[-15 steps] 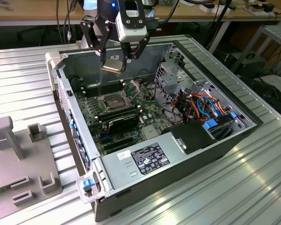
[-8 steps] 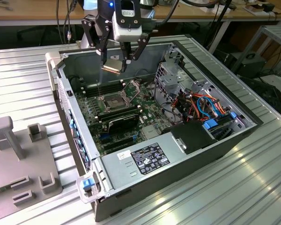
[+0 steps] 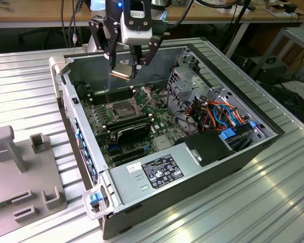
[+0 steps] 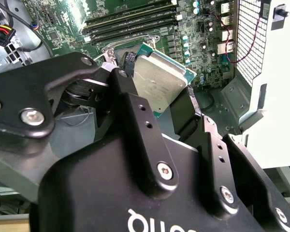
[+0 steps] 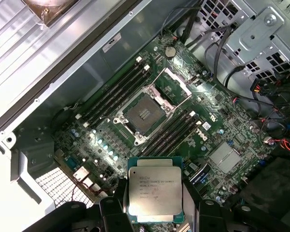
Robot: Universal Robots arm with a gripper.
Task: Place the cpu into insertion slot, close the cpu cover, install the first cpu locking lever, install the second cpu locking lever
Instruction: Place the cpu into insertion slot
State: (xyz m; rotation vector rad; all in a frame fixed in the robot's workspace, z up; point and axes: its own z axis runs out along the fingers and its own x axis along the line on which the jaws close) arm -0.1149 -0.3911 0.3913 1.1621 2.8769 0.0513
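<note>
My gripper (image 3: 125, 68) hangs above the open computer case, shut on the cpu (image 3: 122, 71), a flat square chip with a silver-grey top. Both wrist views show the cpu (image 5: 154, 187) (image 4: 159, 82) pinched by its edges between the black fingers (image 4: 130, 92). The insertion slot (image 5: 144, 113) (image 3: 122, 108) lies bare on the green motherboard below the chip and apart from it, its dark pin field showing. The cpu cover (image 5: 176, 82) (image 3: 143, 93) is swung up off the slot on one side.
Long black memory sticks (image 5: 118, 92) flank the slot on two sides. A metal drive cage (image 3: 187, 83), coloured cables (image 3: 220, 114) and a black cover (image 3: 213, 147) fill the case's right in the exterior view. A grey fixture (image 3: 25, 167) stands on the table at that view's left.
</note>
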